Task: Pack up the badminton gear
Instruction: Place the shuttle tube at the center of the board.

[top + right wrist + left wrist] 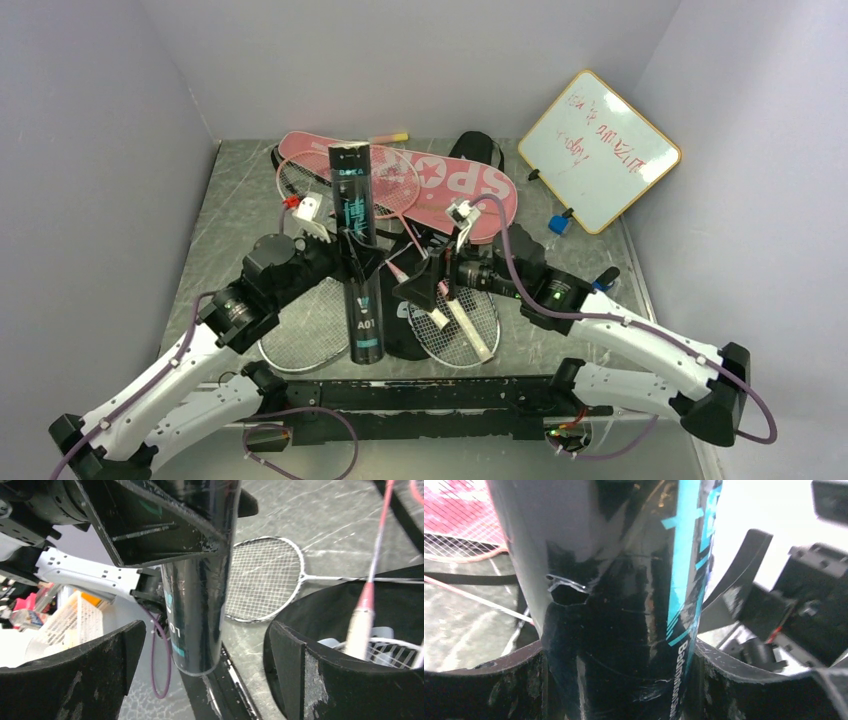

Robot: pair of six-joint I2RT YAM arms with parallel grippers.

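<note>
Tube [352, 200] sits gripped in left tool [357, 262], right tool [202, 630] open nearby.

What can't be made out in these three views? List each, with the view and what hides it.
Writing on the whiteboard, top view: too small to read.
Ends of the dark tube, left wrist view: cut off by frame edges.
Tube's contents, every view: hidden by its opaque wall.

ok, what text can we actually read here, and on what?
"BOKA": near the top of the dark tube.
"A01": lower on that tube.
"Badminton": tube side, left wrist view; the smaller print after it is unreadable.
"SPOR": pink racket cover, rest hidden.
Whiteboard: red handwriting, illegible.
</note>
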